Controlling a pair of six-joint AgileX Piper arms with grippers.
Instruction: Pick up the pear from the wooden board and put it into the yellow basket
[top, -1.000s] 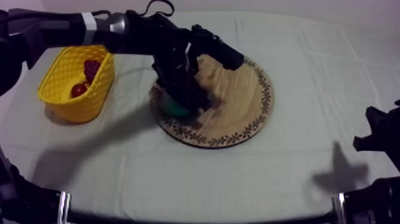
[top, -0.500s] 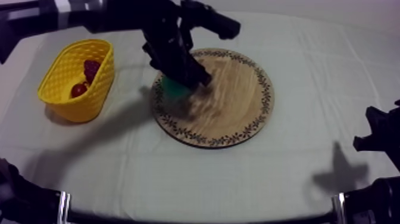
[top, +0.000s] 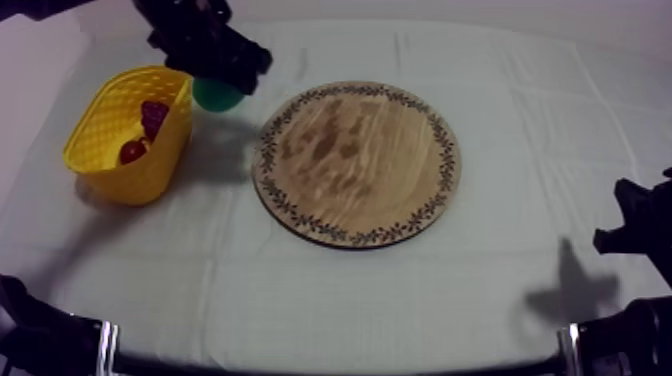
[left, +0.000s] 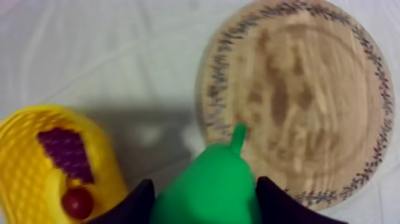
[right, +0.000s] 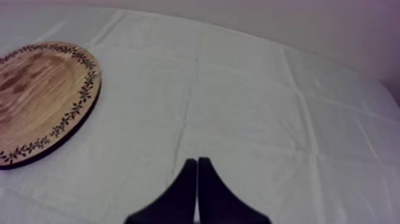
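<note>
My left gripper is shut on the green pear and holds it in the air between the yellow basket and the round wooden board. The left wrist view has the pear clamped between my two black fingers, stem pointing at the bare board, with the basket just beside it. In the basket lie a bunch of grapes and a small red fruit. My right gripper rests shut as a narrow wedge at the table's right edge.
The board with its patterned rim carries nothing. Grey-white cloth stretches open in front of the board and over to the right.
The left arm has lifted the pear off the board's left side and carried it up and left, close to the basket. The right arm has stayed still.
</note>
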